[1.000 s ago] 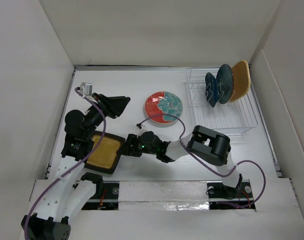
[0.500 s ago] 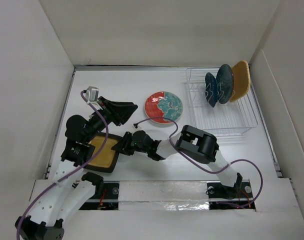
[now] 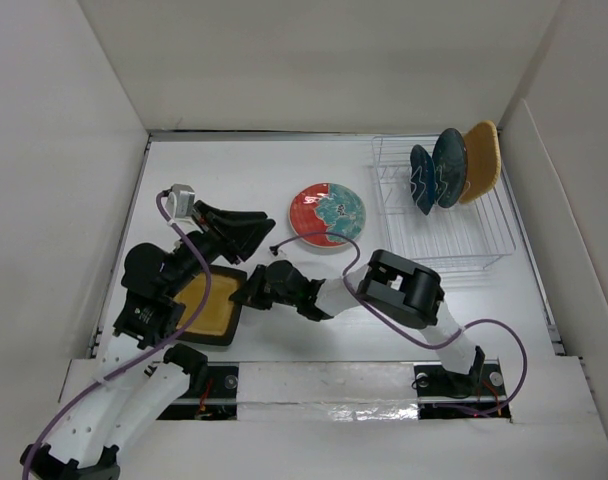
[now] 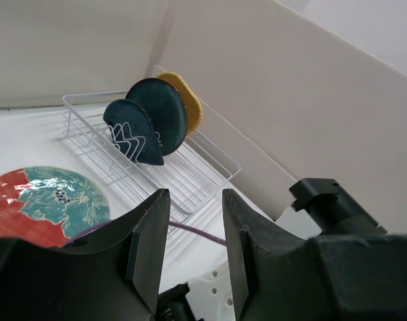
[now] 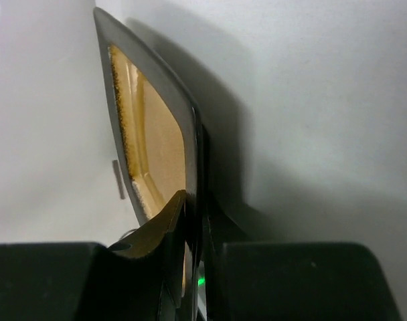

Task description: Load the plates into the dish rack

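Right gripper (image 3: 252,290), seen from the top external camera, reaches far across to the left of the dish rack (image 3: 454,235) and is clamped on the near-right edge of the mustard-yellow plate (image 3: 206,306). That plate lies close to the left arm's base, well apart from the rack. The edge grip is probably meant to tip the flat plate up so it can go in on edge. The left gripper (image 3: 262,226) hovers just beyond this plate with nothing in it. The red-and-teal patterned plate (image 3: 328,217) lies flat between it and the rack. Three plates stand upright among the prongs at the rack's far end: the dark blue leaf plate (image 3: 421,180), the dark teal plate (image 3: 449,168) and the orange plate (image 3: 481,160).

From the left wrist, the left gripper (image 4: 195,200) has its jaws parted on empty air and points toward the rack (image 4: 210,164), likely waiting clear of the other arm.

From the right wrist, the right gripper (image 5: 193,224) pinches the mustard plate's black rim (image 5: 190,134), one finger on each face. The plate still lies flat.
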Robot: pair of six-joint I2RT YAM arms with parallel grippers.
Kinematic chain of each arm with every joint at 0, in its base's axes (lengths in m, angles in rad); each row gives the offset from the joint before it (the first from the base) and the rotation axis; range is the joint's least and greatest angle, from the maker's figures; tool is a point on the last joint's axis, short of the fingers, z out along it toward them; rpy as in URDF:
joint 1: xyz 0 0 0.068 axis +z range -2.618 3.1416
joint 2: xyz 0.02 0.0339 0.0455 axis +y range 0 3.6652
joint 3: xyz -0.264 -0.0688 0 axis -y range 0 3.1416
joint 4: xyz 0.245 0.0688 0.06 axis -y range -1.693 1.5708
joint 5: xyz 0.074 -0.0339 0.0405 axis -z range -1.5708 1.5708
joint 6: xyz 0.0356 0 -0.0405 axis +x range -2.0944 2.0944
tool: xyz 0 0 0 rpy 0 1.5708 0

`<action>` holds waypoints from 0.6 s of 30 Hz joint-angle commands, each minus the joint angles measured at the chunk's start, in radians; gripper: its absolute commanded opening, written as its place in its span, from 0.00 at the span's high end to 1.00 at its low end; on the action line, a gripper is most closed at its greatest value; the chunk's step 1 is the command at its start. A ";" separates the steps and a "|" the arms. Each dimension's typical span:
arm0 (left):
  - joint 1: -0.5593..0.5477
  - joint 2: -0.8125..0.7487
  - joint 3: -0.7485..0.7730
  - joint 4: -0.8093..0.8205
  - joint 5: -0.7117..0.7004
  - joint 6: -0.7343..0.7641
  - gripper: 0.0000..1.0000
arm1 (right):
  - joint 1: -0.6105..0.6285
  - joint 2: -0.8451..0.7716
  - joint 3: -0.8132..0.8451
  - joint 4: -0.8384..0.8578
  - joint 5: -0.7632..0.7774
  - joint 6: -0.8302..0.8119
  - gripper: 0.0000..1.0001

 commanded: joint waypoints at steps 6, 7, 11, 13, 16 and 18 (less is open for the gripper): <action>-0.009 -0.033 0.096 -0.019 -0.053 0.085 0.66 | -0.046 -0.337 -0.076 0.051 0.106 -0.328 1.00; -0.009 -0.041 0.103 -0.021 -0.059 0.088 0.66 | -0.070 -0.364 -0.085 0.057 0.109 -0.353 1.00; -0.009 -0.048 0.123 -0.044 -0.094 0.110 0.66 | -0.142 -0.497 -0.151 0.077 0.100 -0.388 1.00; -0.009 -0.054 0.122 -0.042 -0.102 0.114 0.66 | -0.164 -0.578 -0.169 0.067 0.106 -0.420 1.00; -0.009 -0.061 0.134 -0.055 -0.124 0.128 0.66 | -0.213 -0.692 -0.194 0.021 0.167 -0.488 1.00; -0.009 -0.062 0.137 -0.061 -0.131 0.133 0.66 | -0.268 -0.752 -0.209 -0.016 0.201 -0.526 1.00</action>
